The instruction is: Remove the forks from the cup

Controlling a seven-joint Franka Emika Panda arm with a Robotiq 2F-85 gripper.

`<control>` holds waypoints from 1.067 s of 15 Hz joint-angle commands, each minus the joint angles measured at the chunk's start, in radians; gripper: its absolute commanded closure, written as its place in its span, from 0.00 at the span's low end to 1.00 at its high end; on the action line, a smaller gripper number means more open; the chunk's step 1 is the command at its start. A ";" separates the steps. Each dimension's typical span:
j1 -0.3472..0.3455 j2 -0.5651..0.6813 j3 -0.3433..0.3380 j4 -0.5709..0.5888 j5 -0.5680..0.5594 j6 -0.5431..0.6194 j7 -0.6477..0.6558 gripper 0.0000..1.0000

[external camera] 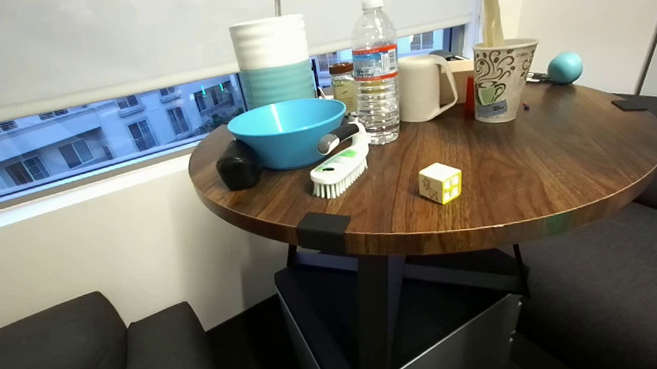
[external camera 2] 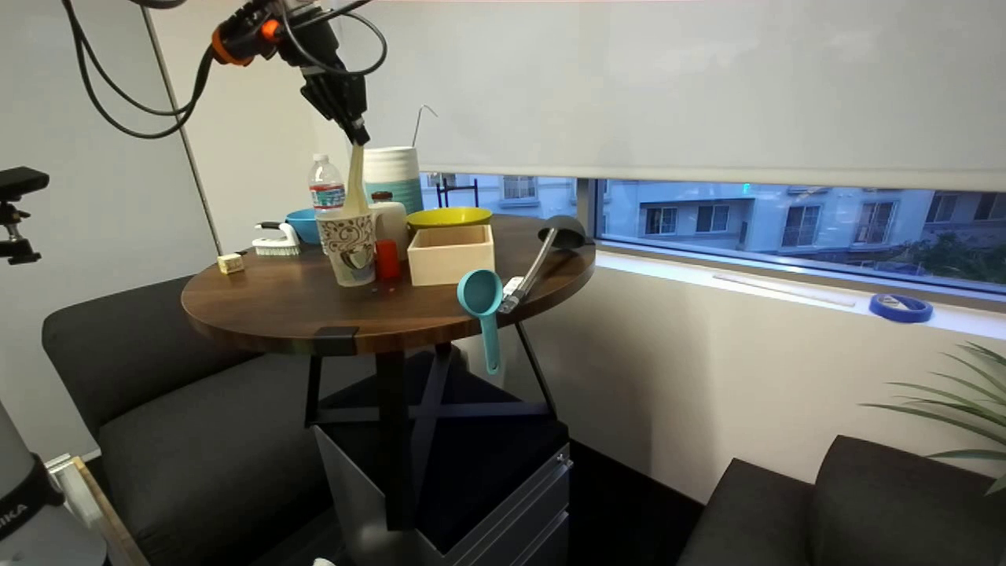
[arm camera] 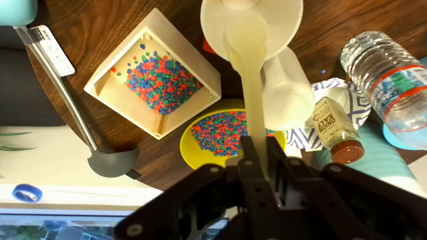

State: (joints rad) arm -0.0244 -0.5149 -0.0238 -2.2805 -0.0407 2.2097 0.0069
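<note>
Claw [arm camera: 258, 142] pinches slim, cream forks [arm camera: 252, 90] well above the swirl-printed cup's [external camera: 502, 80] rim.

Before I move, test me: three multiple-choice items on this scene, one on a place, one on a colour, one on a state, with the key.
1. Where does the brush lie?
A) beside the blue bowl
B) inside it
C) under it

2. In the wrist view, what colour is the round dish holding bits?
A) white
B) red
C) yellow

3. How is the gripper?
A) open
B) shut on the forks
C) shut on the brush

Key:
1 A: in both exterior views it lies outside the bowl, bristles down on the table.
2 C: the wrist view shows bare yellow around the bits.
3 B: the wrist view shows its jaws pressed to the forks from both sides.
</note>
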 commanded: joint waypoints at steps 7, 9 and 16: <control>0.045 -0.059 0.024 0.080 -0.003 -0.166 -0.101 0.97; 0.079 -0.043 0.028 0.106 0.014 -0.243 -0.146 0.97; 0.155 0.040 0.079 0.118 -0.022 -0.430 -0.243 0.97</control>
State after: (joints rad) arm 0.1156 -0.5350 0.0380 -2.1931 -0.0407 1.8383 -0.1952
